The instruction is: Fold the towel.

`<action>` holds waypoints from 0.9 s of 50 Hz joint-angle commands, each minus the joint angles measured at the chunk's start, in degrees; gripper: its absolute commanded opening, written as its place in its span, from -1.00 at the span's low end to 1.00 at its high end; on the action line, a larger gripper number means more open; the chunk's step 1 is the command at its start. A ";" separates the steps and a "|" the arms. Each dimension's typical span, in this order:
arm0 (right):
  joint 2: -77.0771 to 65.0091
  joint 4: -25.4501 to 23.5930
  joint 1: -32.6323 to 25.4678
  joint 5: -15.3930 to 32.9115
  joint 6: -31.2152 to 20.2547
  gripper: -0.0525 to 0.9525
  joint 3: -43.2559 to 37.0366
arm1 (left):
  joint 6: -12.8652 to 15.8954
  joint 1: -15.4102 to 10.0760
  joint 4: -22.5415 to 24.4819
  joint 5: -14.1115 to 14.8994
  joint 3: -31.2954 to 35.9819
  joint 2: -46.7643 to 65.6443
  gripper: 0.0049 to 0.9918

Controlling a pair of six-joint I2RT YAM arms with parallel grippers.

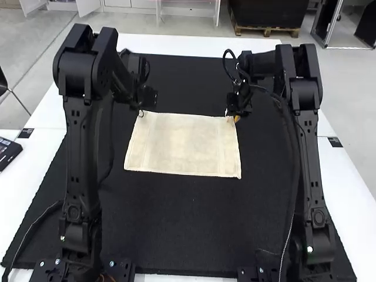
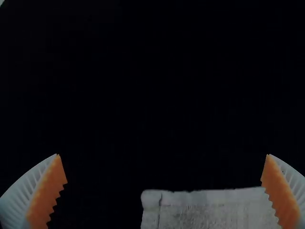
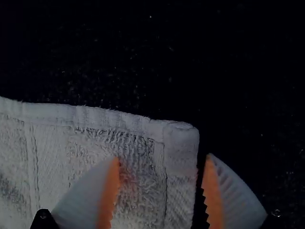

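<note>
Towel [image 1: 182,144] lies spread flat on the black mat [image 1: 182,229], beyond the mat's middle and between the two arms. It's cream, roughly rectangular, slightly skewed, with its near edge a bit longer than its far one. Mat sits on the white table [image 1: 358,194]. Left gripper [image 1: 141,113] is at the towel's far left corner, right gripper [image 1: 230,116] at the far right corner, the right one low over the cloth. In its wrist view, left gripper [image 2: 162,155] has its jaws wide open, nothing held; the towel corner with its hem lies between the ribbed white fingers, and one orange pad [image 2: 279,193] overlaps the cloth in view. Can't tell if that's contact. Right gripper [image 3: 162,156] has its jaws open too, less wide, also nothing held: one finger is over the terry near the corner, the other just outside the side edge, above the mat. Contact there can't be told. Hemmed corner is flat, lying past the fingertips. Both black arms stand at the near side of the table, reaching forward. A black device [image 1: 8,154] sits on the table, left of the mat, partly cut off.
</note>
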 commanded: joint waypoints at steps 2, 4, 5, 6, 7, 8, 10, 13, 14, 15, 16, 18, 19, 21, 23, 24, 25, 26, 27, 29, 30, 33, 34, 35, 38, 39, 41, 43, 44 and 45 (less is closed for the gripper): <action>1.89 -0.96 0.09 -4.34 1.37 -0.15 0.71 | -4.12 1.26 -3.33 0.73 1.99 3.56 0.94; 1.89 -1.04 0.17 -4.43 1.37 -0.15 0.80 | -5.09 1.44 -5.27 1.34 2.60 4.17 0.94; 1.89 -0.96 0.26 -4.43 1.28 -0.15 0.88 | -5.70 1.70 -6.41 1.78 2.86 4.52 0.94; 1.89 -1.04 0.35 -4.34 1.37 -0.15 1.06 | -6.14 1.62 -7.20 1.78 3.04 4.79 0.94; 1.89 -1.13 0.35 -4.25 1.45 -0.15 1.15 | -6.49 1.70 -7.82 1.78 3.13 4.96 0.94; 1.89 -1.22 0.44 -4.25 1.45 -0.15 1.24 | -6.49 1.62 -8.17 1.78 3.22 5.14 0.94; 1.89 -1.22 0.44 -4.25 1.54 -0.15 1.50 | -6.58 1.62 -8.08 1.78 3.48 5.49 0.94; 1.89 -1.22 0.53 -4.25 1.63 -0.15 1.76 | -6.58 1.53 -7.73 1.78 3.57 5.84 0.94; 1.89 -1.31 0.44 -4.25 1.72 -0.15 1.68 | -6.58 1.53 -7.64 1.78 3.66 6.02 0.94; 1.89 -1.40 0.53 -4.25 1.63 -0.15 1.68 | -6.67 1.44 -7.55 1.78 3.74 6.19 0.94; 1.89 -1.48 0.53 -4.25 1.72 -0.15 1.68 | -6.67 1.35 -7.38 1.78 3.74 6.28 0.94; 1.89 -1.48 0.44 -4.25 1.63 -0.15 1.50 | -6.76 1.09 -7.99 1.78 4.01 6.46 0.93; 1.89 -1.57 0.35 -4.25 1.72 -0.15 1.41 | -6.84 1.00 -8.26 1.78 3.92 6.54 0.93; 1.89 -1.75 0.26 -4.25 1.72 -0.15 1.24 | -7.64 0.91 -8.96 1.96 3.83 6.54 0.84; 1.89 -1.92 0.17 -4.25 1.72 -0.15 1.24 | -7.90 0.91 -9.84 2.84 3.92 6.54 0.53; 1.89 -1.92 0.17 -4.25 1.72 -0.15 1.15 | -8.07 1.00 -10.01 2.92 3.92 6.54 0.37; 1.89 -2.01 0.17 -4.25 1.72 -0.15 1.24 | -8.16 1.00 -10.10 2.92 3.74 6.54 0.23; 1.89 -2.10 0.09 -4.34 1.72 -0.17 1.15 | -8.16 1.09 -10.19 2.92 3.74 6.54 0.05; 1.89 -2.27 0.17 -4.34 1.45 -0.19 1.24 | -8.25 1.18 -10.28 2.92 3.74 6.54 -0.12; 1.81 -2.36 0.09 -4.61 1.37 -0.22 1.24 | -8.60 1.26 -10.45 3.19 3.74 6.54 -0.20; 1.72 -2.36 0.09 -4.61 1.37 -0.25 1.24 | -8.78 1.35 -10.54 3.72 3.74 6.46 -0.27; 1.54 -2.36 -0.18 -4.96 1.63 -0.31 1.06 | -10.89 1.35 -11.51 4.86 3.66 6.37 -0.48; 1.54 -2.27 -0.26 -4.96 1.54 -0.30 0.88 | -11.59 1.18 -11.86 4.77 3.66 6.28 -0.55; 1.46 -2.10 -0.35 -5.05 1.45 -0.30 0.53 | -12.12 1.09 -11.86 4.77 3.66 6.19 -0.62; 0.75 -0.08 -0.35 -5.05 1.10 -0.31 -0.61 | -13.08 1.00 -11.77 4.77 3.39 6.02 -0.82; 0.49 0.27 -0.53 -5.13 1.28 -0.41 -1.05 | -13.17 1.00 -11.68 4.77 3.22 6.02 -0.87; 0.40 0.98 -0.79 -6.28 1.63 -0.78 -1.84 | -13.61 1.09 -11.33 5.03 2.95 5.93 -0.98; 0.58 2.74 -1.14 -6.28 6.29 -0.90 -2.02 | -13.44 1.00 -11.07 6.26 2.69 5.84 -0.97; 0.75 2.74 -1.50 -6.54 7.61 -0.90 -2.19 | -13.26 1.00 -10.98 6.53 2.60 5.75 -0.97; 0.84 2.47 -1.85 -7.59 7.78 -0.90 -2.28 | -13.00 0.91 -10.98 6.79 2.51 5.75 -0.97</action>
